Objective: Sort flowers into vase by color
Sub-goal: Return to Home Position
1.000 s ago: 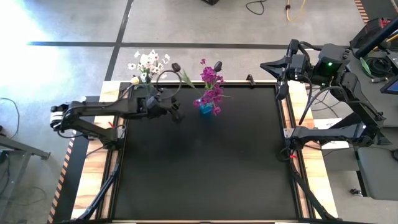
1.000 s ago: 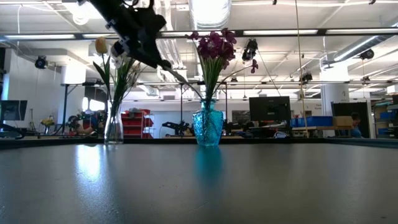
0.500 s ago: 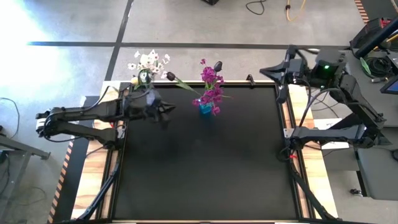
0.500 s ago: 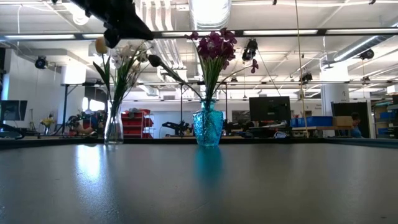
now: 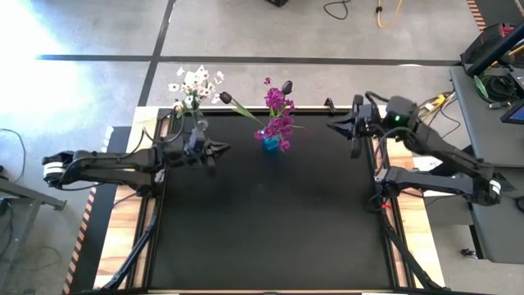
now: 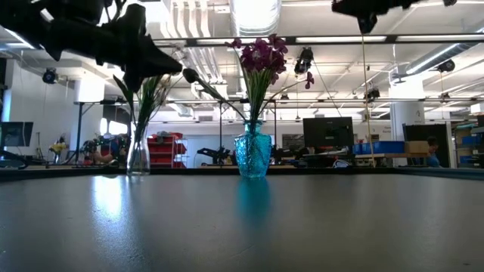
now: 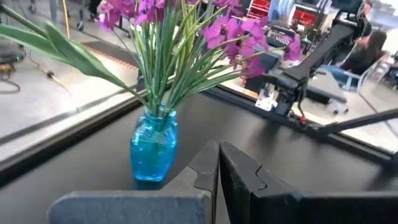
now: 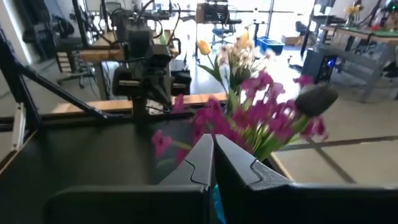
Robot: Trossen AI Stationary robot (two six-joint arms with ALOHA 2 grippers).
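**Both tools clenched and empty above the bench; flowers standing in two vases**

Workshop hall with ceiling lights forms the background; the black bench (image 5: 270, 229) fills the foreground. Two vases stand along the bench edge farthest from my low camera.

Transparent vase (image 6: 138, 155): at the far-left corner of the bench. It holds the white flowers (image 5: 195, 80) and a cream-peach tulip bud (image 8: 203, 46).

Blue vase (image 5: 270, 144): near the far edge, a little left of its middle. It holds the magenta sprays (image 5: 278, 111), which stand upright. The dark tulip buds (image 5: 286, 85) rise from it on long stems. One leans out toward the transparent vase and one stands beside the magenta heads.

Left tool (image 5: 219, 148): in the air above the bench near the far edge, between the two vases. It points toward the blue vase and is apart from it. My left wrist camera shows its two fingers (image 7: 205, 163) pressed together, clenched and empty. From the low camera, this arm crosses in front of the flower heads of the transparent vase.

Right tool (image 5: 336, 127): in the air by the far-right corner of the bench, pointing across toward the vases and well apart from both. My right wrist camera shows its fingers (image 8: 200, 155) closed against each other, gripping nothing.
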